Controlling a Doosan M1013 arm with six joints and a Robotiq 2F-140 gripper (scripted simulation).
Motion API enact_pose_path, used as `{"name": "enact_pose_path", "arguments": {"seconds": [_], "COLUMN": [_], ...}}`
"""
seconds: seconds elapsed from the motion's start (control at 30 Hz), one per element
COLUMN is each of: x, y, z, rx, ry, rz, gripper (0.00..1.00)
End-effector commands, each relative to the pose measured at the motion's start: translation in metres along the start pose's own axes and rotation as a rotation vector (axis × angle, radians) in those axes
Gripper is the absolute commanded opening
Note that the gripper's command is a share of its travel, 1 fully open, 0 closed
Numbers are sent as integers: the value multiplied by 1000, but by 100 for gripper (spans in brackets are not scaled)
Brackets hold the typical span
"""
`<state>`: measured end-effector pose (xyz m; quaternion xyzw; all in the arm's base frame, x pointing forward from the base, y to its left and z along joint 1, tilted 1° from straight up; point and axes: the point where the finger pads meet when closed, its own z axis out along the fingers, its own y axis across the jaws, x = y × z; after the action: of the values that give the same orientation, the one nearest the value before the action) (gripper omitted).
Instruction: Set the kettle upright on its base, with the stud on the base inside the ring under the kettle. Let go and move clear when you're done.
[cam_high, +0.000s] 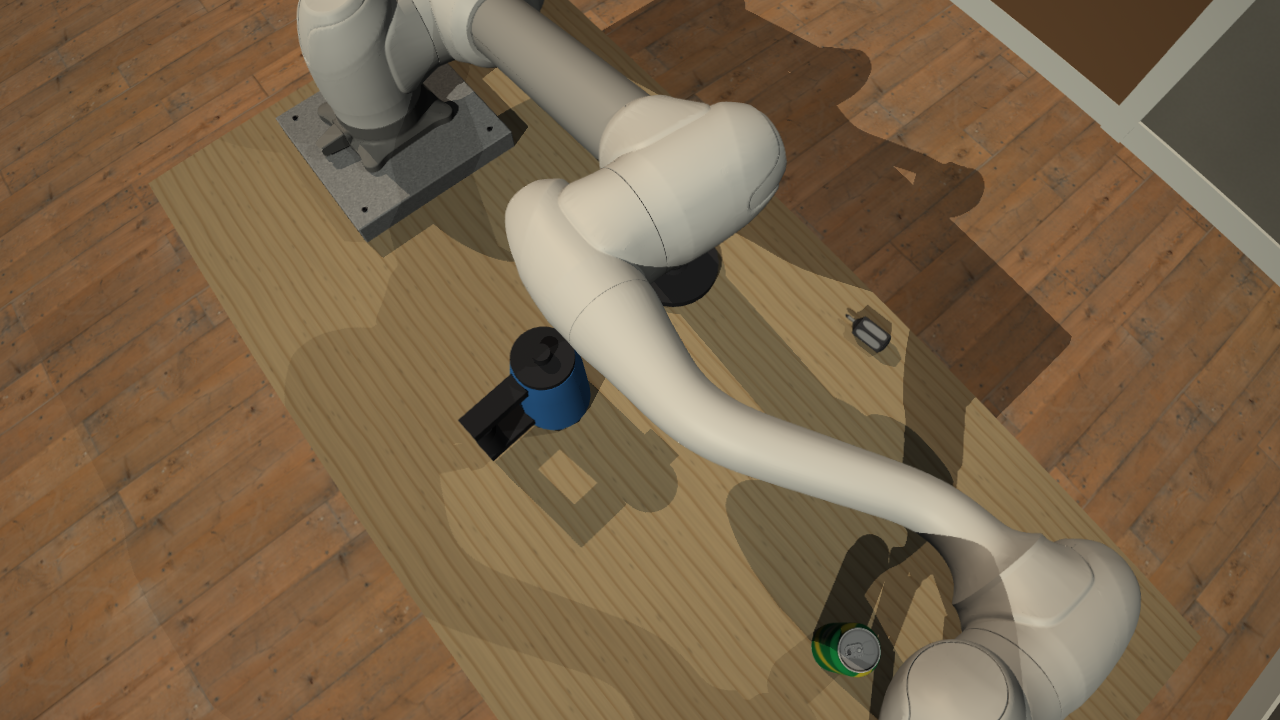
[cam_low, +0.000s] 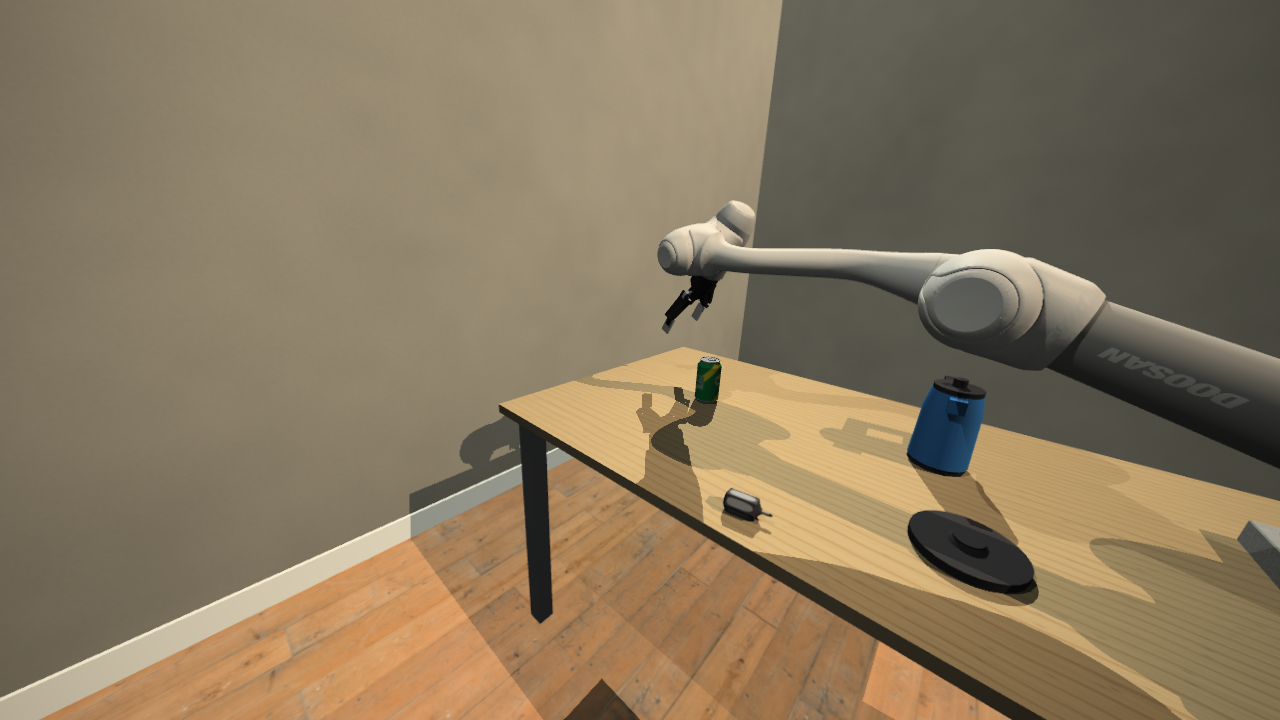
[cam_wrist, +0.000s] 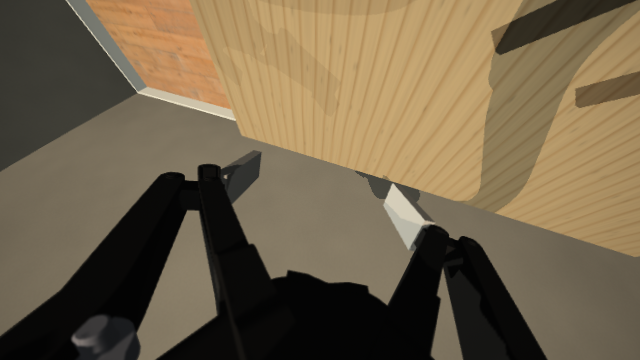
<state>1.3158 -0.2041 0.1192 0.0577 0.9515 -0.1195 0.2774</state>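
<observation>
We see the gripper (cam_low: 687, 307) raised high in the air above the far end of the wooden table (cam_low: 626, 429), its fingers spread nearly to their widest and holding nothing. In the wrist view the two fingertips stand well apart, with the table's end edge and the wall beyond showing between them.

The blue kettle (cam_low: 946, 425) stands upright on the table top, black lid up, its black handle (cam_high: 494, 417) pointing toward one long edge. It is not on its base: the black round base (cam_low: 971, 549) lies flat near the opposite long edge, apart from the kettle, with its stud (cam_low: 967, 539) uncovered in the middle. From the top view the arm's elbow (cam_high: 689, 179) hides most of the base.

A green soda can (cam_low: 708, 377) stands upright near the table's far end, below the gripper. A small grey plug-like object (cam_low: 742, 505) lies close to the near long edge, well apart from the kettle and the can.
</observation>
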Motion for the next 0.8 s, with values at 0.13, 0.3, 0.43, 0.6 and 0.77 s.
{"name": "enact_pose_path", "arguments": {"seconds": [0.13, 0.3, 0.43, 0.6, 0.77], "x": [-1, 0, 2, 3, 7], "y": [-1, -4, -8, -11, -19], "z": [-3, -6, -10, -15, -27], "rx": [-1, -3, -5, -7, -11], "ry": [0, 6, 12, 18, 32], "rz": [-5, -15, -32, -53, -103], "gripper": [52, 52, 52, 52, 52]}}
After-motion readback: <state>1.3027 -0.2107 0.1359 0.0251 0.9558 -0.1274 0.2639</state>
